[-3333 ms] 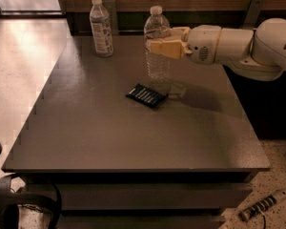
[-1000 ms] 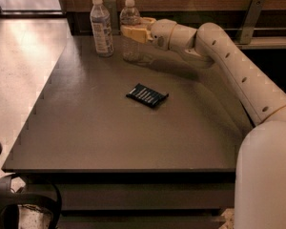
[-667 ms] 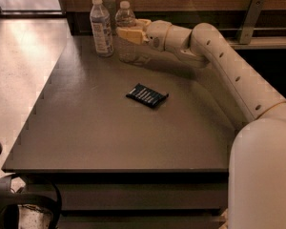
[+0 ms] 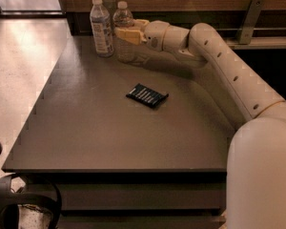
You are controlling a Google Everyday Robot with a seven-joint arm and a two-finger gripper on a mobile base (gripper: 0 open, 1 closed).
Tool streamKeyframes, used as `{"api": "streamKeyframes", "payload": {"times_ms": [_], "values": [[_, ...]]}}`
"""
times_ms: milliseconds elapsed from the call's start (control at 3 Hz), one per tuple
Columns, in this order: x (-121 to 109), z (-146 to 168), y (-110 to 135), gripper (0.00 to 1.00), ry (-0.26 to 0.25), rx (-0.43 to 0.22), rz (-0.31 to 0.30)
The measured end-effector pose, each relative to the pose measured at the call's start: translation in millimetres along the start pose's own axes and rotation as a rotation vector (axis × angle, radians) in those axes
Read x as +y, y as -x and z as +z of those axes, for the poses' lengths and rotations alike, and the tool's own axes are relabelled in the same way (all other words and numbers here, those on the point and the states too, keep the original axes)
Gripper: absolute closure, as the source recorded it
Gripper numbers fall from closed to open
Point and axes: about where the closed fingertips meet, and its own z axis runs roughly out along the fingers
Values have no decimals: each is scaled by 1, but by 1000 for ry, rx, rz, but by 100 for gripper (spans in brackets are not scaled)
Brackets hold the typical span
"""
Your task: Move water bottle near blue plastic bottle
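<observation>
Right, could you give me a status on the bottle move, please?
Gripper at back left of table, opening around water bottle. Bottle upright, close beside blue plastic bottle. Dark packet mid-table, not in the way.

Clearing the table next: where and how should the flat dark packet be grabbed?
Probably come straight down on the dark packet, which lies flat, and pinch across its narrow width. The gripper is at the back of the table, opening around the water bottle.

No readable text; blue bottle's (image 4: 100, 26) label (image 4: 102, 35) seemingly illegible; gripper (image 4: 125, 33) releasing water bottle (image 4: 125, 50).
</observation>
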Motion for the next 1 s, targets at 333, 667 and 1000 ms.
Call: {"api": "streamKeyframes", "payload": {"times_ms": [333,667,1000], "values": [[2,3,0,40,5,-1,1],[4,6,0,17,9,-1,2],[6,9,0,0,15,-2,3]]}}
